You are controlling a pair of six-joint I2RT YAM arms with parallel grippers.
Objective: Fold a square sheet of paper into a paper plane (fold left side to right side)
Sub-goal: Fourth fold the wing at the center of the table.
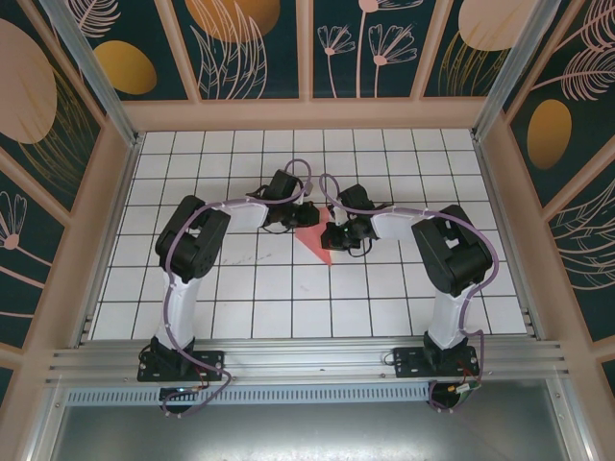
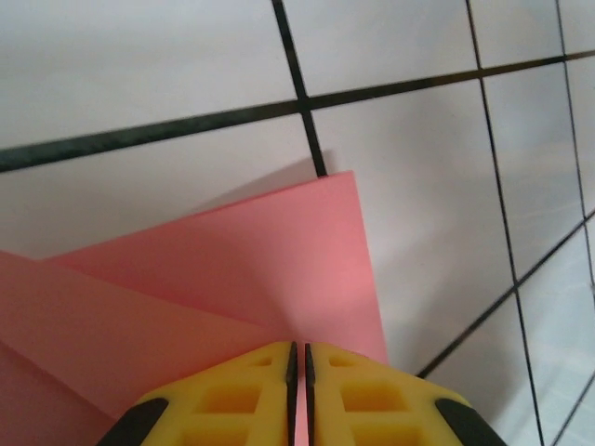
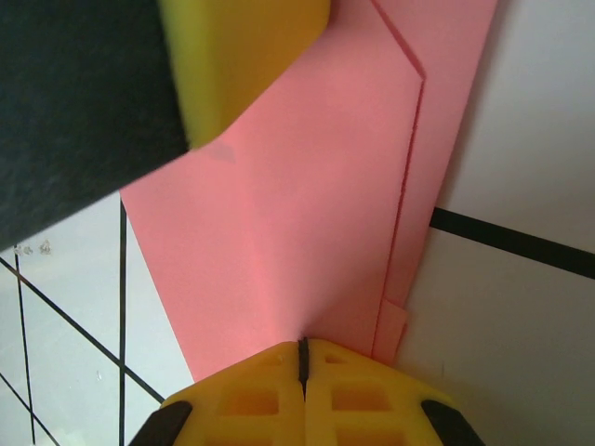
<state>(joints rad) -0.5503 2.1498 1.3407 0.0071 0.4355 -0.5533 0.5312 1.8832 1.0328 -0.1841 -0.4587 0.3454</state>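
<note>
The sheet of paper (image 1: 313, 244) is a coral-red creased shape with a point toward the near side, lying on the tiled table between my two grippers. In the left wrist view its folded layers (image 2: 232, 269) spread out ahead of my left gripper (image 2: 298, 346), which is part open at its edge, a sliver of red showing between the pads. My right gripper (image 3: 302, 342) is shut with its tips against the paper (image 3: 316, 186), where a soft crease runs up from the jaws. I cannot tell whether paper is pinched there. The left gripper's yellow finger (image 3: 242, 56) hangs over the paper's far part.
The white table (image 1: 231, 288) with black grid lines is bounded by peach-framed walls (image 1: 307, 113) at the back and sides. Both arms reach inward and meet near the middle, left gripper (image 1: 300, 217) and right gripper (image 1: 333, 237) close together. Bare tiles lie all round them.
</note>
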